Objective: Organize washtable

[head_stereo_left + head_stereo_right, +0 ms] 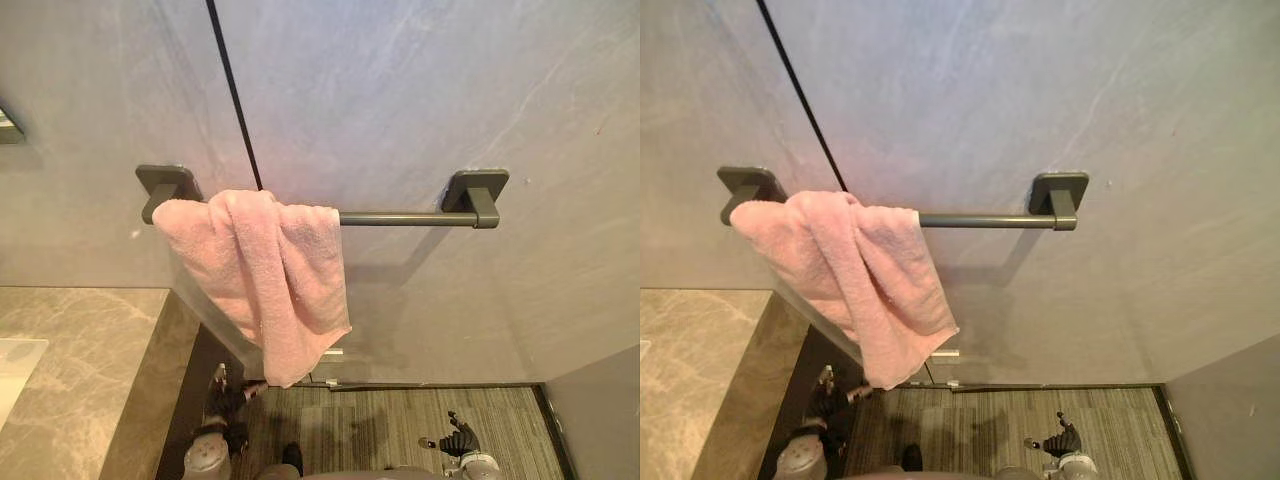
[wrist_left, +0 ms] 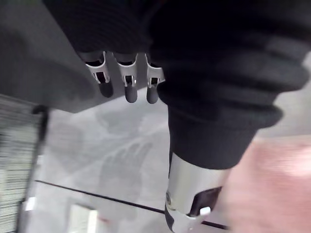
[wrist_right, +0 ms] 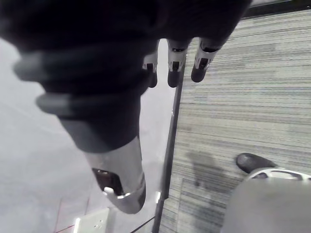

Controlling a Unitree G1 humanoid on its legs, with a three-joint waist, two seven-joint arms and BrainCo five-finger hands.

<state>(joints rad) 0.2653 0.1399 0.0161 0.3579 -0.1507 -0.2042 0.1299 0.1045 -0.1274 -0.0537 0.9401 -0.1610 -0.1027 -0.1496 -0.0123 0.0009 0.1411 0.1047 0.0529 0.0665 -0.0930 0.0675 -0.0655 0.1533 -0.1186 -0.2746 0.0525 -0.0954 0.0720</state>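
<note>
Past the right edge of the marble tabletop (image 1: 70,340), the left hand (image 2: 129,80) hangs low near the floor (image 1: 400,425), fingers relaxed and empty. Above it the pink towel (image 1: 270,270) is draped, bunched and crooked, over the left end of the dark rail (image 1: 400,217), 1 corner trailing down. It looks soft, light and limp, likely to slide off; pinching a fold at the rail seems surest. The right hand (image 3: 174,65) hangs low, fingers loose, holding nothing.
</note>
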